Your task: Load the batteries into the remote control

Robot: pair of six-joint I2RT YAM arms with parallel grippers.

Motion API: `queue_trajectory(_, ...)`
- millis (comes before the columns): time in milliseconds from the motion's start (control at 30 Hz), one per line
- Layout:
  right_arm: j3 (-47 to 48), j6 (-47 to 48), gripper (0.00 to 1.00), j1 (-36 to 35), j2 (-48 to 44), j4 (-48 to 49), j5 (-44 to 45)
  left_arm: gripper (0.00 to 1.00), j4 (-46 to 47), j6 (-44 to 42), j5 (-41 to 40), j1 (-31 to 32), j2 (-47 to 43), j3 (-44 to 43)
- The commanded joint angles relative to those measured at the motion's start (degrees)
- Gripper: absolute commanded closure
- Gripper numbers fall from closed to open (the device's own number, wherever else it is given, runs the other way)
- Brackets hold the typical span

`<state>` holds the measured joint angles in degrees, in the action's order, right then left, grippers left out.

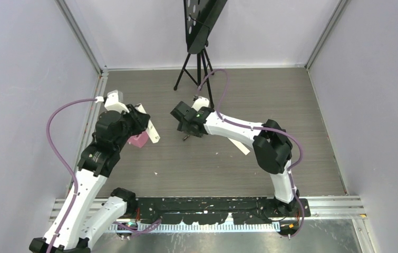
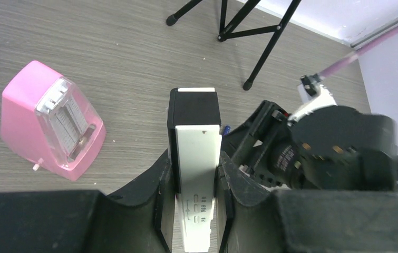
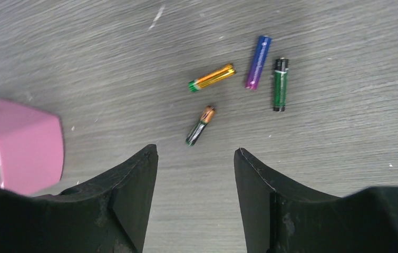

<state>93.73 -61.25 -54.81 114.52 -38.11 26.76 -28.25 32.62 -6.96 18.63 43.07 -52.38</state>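
Four slim batteries [image 3: 258, 62] — orange, purple, green, copper-tipped

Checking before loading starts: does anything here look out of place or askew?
Nothing looks damaged. The four batteries lie loose at mixed angles ahead of the open right gripper, and a pink metronome, unrelated to loading, stands near them.

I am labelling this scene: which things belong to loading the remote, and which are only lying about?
Job:
- white-and-black slim plastic remote control
- small cylindrical batteries: orange-gold, purple-blue, green-black, copper-black

Lying about:
- pink plastic metronome
- black tripod stand
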Motion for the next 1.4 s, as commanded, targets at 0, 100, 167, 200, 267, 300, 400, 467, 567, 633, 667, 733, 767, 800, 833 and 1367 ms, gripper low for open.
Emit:
queue_trajectory(0, 3.4, -10.4, 0.39, 2.6, 2.9, -4.6, -2.3, 1.0, 0.1, -1.2, -0.5, -0.2, -2.4, -1.0)
queue_trajectory(100, 5.4, -10.8, 0.4, 3.1, 5.7, -5.6, -3.6, 1.0, -0.1, -1.6, -0.6, -0.2, -3.0, -1.1)
queue_trajectory(167, 6.2, -10.9, 0.41, 3.2, 7.1, -6.0, -4.0, 1.0, -0.1, -1.9, -0.6, -0.2, -3.3, -1.3)
queue_trajectory(200, 6.6, -10.9, 0.41, 3.3, 7.7, -6.2, -4.1, 1.0, -0.1, -2.0, -0.7, -0.2, -3.4, -1.3)
queue_trajectory(267, 7.3, -10.7, 0.43, 3.3, 8.7, -6.7, -4.3, 1.0, -0.1, -2.0, -0.7, -0.2, -3.4, -1.3)
queue_trajectory(300, 7.5, -10.6, 0.45, 3.3, 9.1, -6.7, -4.6, 1.0, 0.0, -2.0, -0.6, -0.2, -3.4, -1.3)
queue_trajectory(400, 8.4, -10.1, 0.48, 3.3, 10.2, -6.6, -6.1, 1.0, 0.0, -2.1, -0.6, -0.2, -3.1, -1.1)
queue_trajectory(467, 8.9, -9.6, 0.52, 3.2, 11.1, -6.7, -7.3, 1.0, 0.1, -2.2, -0.6, -0.2, -2.9, -1.0)
queue_trajectory(567, 10.4, -9.1, 0.57, 2.9, 12.1, -8.4, -6.6, 1.0, 0.4, -2.5, -0.6, -0.2, -3.3, -1.0)
queue_trajectory(633, 12.1, -9.0, 0.56, 2.8, 13.0, -10.8, -5.7, 1.0, 0.9, -2.6, -0.9, -0.2, -4.1, -0.8)
queue_trajectory(667, 12.9, -9.0, 0.56, 2.8, 13.4, -11.7, -5.5, 1.0, 1.0, -2.8, -1.1, -0.2, -4.5, -0.9)
queue_trajectory(733, 15.0, -8.8, 0.56, 2.8, 14.7, -13.9, -5.3, 1.0, 0.7, -3.0, -1.6, -0.2, -5.0, -1.3)
queue_trajectory(767, 16.1, -8.7, 0.55, 2.8, 15.3, -14.8, -5.3, 1.0, 0.6, -3.0, -1.8, -0.2, -5.4, -1.5)
queue_trajectory(800, 17.1, -8.8, 0.55, 2.8, 15.9, -15.6, -5.3, 1.0, 0.4, -3.1, -1.9, -0.2, -5.8, -1.7)
queue_trajectory(833, 18.0, -8.6, 0.55, 2.8, 16.4, -16.4, -5.2, 1.0, 0.3, -3.1, -1.8, -0.2, -6.0, -1.9)
queue_trajectory(1367, 22.9, -4.0, 0.62, 4.2, 19.3, -18.7, -9.5, 1.0, -0.4, -3.7, 3.3, -0.2, -5.8, -3.3)
